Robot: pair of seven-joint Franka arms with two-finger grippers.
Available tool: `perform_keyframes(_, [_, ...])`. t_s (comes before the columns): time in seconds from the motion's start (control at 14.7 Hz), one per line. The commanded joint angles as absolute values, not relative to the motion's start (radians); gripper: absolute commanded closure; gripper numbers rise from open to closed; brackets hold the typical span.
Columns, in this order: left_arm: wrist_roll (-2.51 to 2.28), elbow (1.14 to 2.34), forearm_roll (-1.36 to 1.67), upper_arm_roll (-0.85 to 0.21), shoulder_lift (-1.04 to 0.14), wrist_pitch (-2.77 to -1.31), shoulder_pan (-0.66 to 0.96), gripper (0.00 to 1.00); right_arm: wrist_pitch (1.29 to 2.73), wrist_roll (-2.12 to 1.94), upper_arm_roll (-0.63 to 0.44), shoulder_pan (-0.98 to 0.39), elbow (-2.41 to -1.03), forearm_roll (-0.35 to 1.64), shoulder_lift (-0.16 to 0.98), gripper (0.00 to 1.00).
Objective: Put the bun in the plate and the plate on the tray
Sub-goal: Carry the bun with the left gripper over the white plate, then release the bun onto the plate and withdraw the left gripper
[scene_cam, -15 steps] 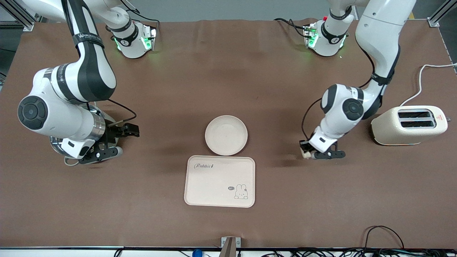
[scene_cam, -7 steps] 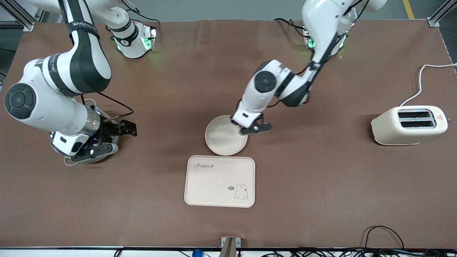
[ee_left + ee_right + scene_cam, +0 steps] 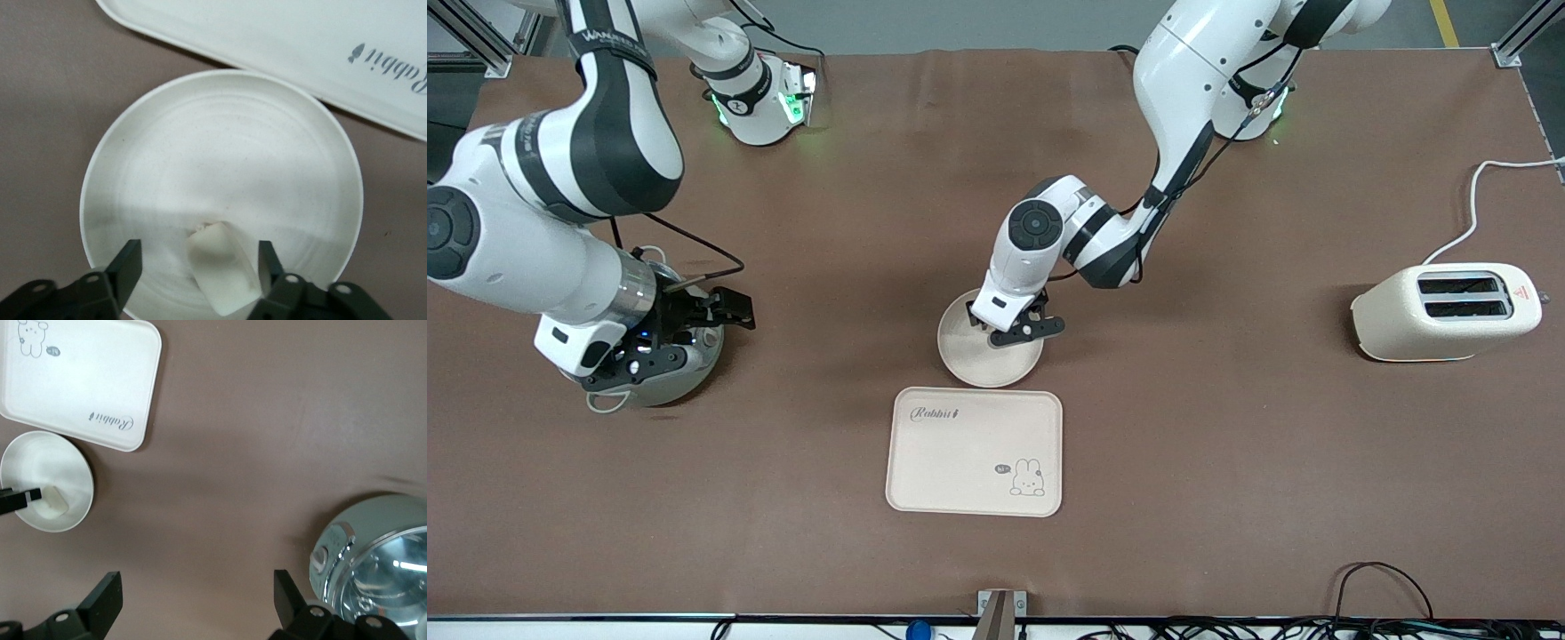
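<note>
The round cream plate [image 3: 966,357] sits mid-table, just farther from the front camera than the "Rabbit" tray [image 3: 974,451]. My left gripper [image 3: 1019,325] hangs low over the plate, open. The bun [image 3: 223,268] lies in the plate [image 3: 220,140] between the open fingers [image 3: 129,263], near one of them; the gripper hides it in the front view. The right wrist view shows the bun [image 3: 55,501] in the plate [image 3: 63,463] beside the tray [image 3: 80,380]. My right gripper [image 3: 687,341] is open and empty over a glass-lidded pot [image 3: 649,388] at the right arm's end.
A cream toaster [image 3: 1445,311] with a white cord stands at the left arm's end of the table. The glass-lidded pot shows in the right wrist view. Cables run along the table edge nearest the front camera.
My left arm swung from near the toaster to over the plate, carrying the bun, then opened; the bun now lies in the plate. My right arm drifted slightly toward its end of the table.
</note>
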State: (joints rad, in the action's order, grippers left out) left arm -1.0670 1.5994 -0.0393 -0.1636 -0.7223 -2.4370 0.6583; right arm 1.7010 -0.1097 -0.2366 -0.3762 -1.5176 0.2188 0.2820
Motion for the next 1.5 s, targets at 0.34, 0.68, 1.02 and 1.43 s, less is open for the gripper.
perform_keyframes(0.34, [-0.717,1.552,-0.196,-0.156,-0.493,-2.051,0.447,0.0,1.672,-0.115,-0.222,-0.357,-1.522,0.253,0.251,0.0])
perform_keyframes(0.68, [-0.396,1.548,-0.167,-0.169,-0.313,-1.915,0.215,0.0,1.749,-0.106,-0.222,-0.443,-1.526,0.319,0.416,0.0])
perform_keyframes(1.02, [-0.134,1.549,-0.078,-0.164,-0.103,-1.666,0.062,0.0,1.807,-0.107,-0.222,-0.506,-1.528,0.448,0.501,0.0])
perform_keyframes(1.43, [-0.015,1.528,-0.074,-0.156,-0.005,-1.612,0.008,0.0,2.041,-0.107,-0.221,-0.644,-1.528,0.485,0.621,0.12])
